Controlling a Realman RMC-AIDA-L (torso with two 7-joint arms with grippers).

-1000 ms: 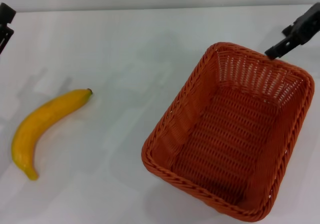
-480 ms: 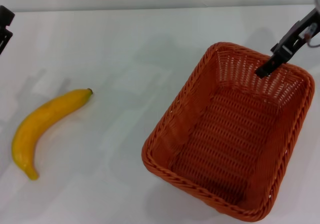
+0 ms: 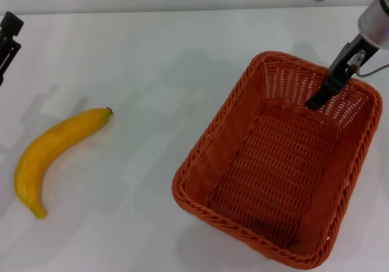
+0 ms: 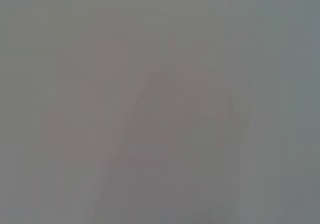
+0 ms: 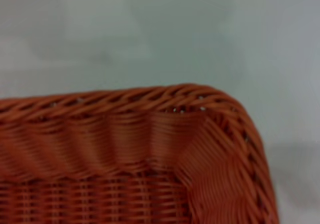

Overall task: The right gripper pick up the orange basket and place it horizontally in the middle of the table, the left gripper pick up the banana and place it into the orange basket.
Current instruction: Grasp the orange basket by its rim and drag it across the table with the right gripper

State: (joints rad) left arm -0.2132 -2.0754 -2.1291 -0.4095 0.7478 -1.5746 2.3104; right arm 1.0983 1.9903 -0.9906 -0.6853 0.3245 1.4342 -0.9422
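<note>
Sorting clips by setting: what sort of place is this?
Probably a lab test bench, not a kitchen: a bare white table holding only an orange basket and a banana, with the right gripper inside the basket's far end.

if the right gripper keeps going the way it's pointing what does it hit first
Probably the orange basket: the right gripper points down and inward just inside the far rim, so the far wall's inner face or the woven floor comes first. Depth is unclear.

The white table carries the banana near its left edge and the orange basket toward its right edge.
</note>
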